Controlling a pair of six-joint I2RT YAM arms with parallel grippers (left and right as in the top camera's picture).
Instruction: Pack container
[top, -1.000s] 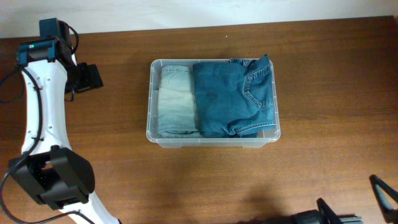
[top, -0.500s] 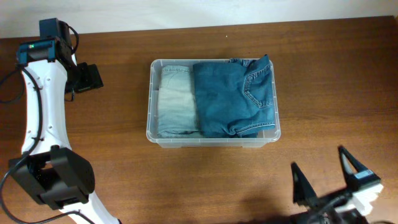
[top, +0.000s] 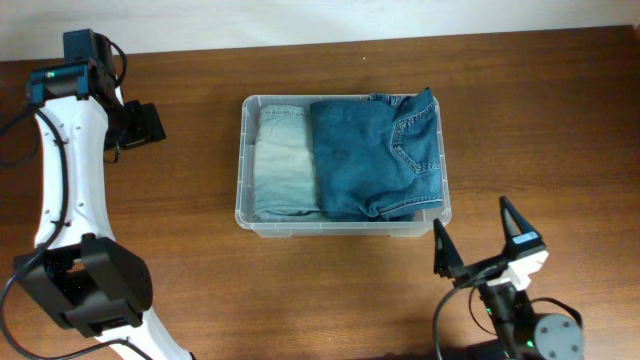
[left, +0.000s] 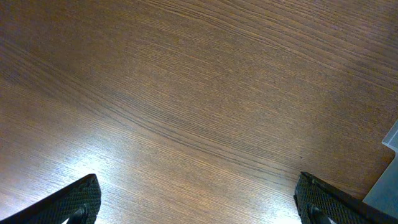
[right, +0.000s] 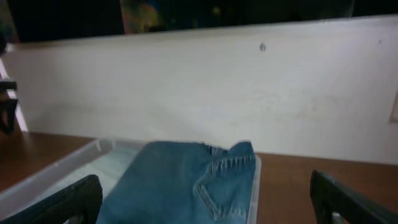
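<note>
- Dark brown wood-grain bench (top: 540, 120), with a plain white wall (right: 249, 93) at the back.
- The large clear plastic rectangular container (top: 340, 228) sits mid-bench, open side up, long axis running left to right from overhead. Inside are folded dark blue jeans (top: 365, 150) on the right and a folded pale washed-out pair (top: 283, 165) on the left.
- The left end effector (left: 196, 190) hovers over bare wood, left of the container, jaws wide and empty.
- The right end effector (top: 475, 235) is near the front edge, aimed nearly level toward the container and the back wall beyond, jaws wide too with nothing in them.

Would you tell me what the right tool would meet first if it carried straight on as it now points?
The container's near wall, the dark blue jeans in it, or the white wall at the back; the right tool points nearly level toward them, but its height is unclear, so I can't tell which comes first.
</note>
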